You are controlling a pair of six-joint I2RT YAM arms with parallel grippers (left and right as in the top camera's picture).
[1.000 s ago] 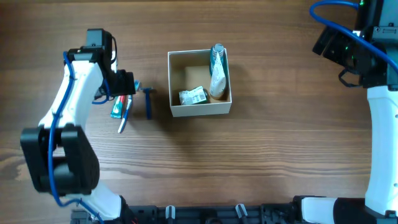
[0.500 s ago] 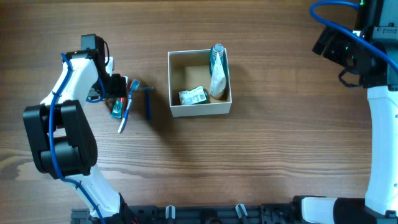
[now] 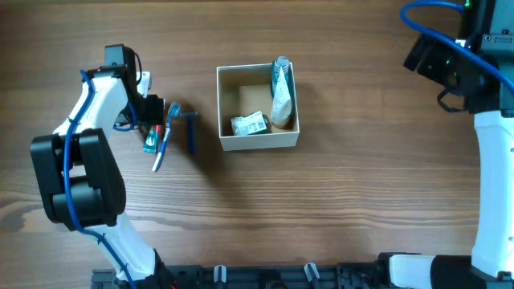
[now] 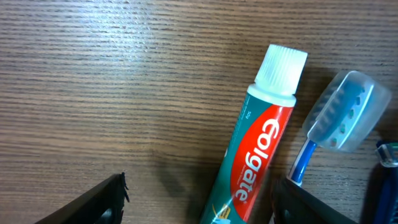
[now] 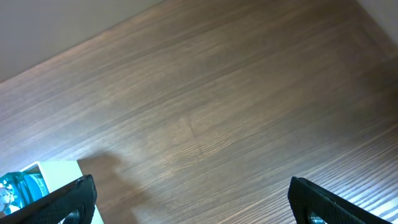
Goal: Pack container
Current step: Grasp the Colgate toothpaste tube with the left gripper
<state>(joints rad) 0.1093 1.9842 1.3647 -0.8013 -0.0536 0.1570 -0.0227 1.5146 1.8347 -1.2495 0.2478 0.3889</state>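
Note:
The container [image 3: 220, 108] is a square white-walled box with a tan inside, at the table's middle; it holds a clear bottle [image 3: 280, 92] and a small packet [image 3: 250, 124]. A corner of it shows in the right wrist view [image 5: 43, 180]. A green and red toothpaste tube [image 4: 256, 155] lies on the table, a capped blue toothbrush [image 4: 339, 118] beside it, and a blue razor [image 3: 191, 131] further right. My left gripper [image 4: 199, 202] is open, its fingers either side of the tube's lower end. My right gripper [image 5: 193, 199] is open and empty, high at the right.
The toothpaste, toothbrush and razor lie together left of the box in the overhead view. The wooden table [image 3: 361, 185] is bare wood to the right and front of the box. The right arm's base [image 3: 490, 160] stands at the front edge.
My left gripper has come down to the toothpaste and begun to close; the three items lie where they were. The right arm has not moved.

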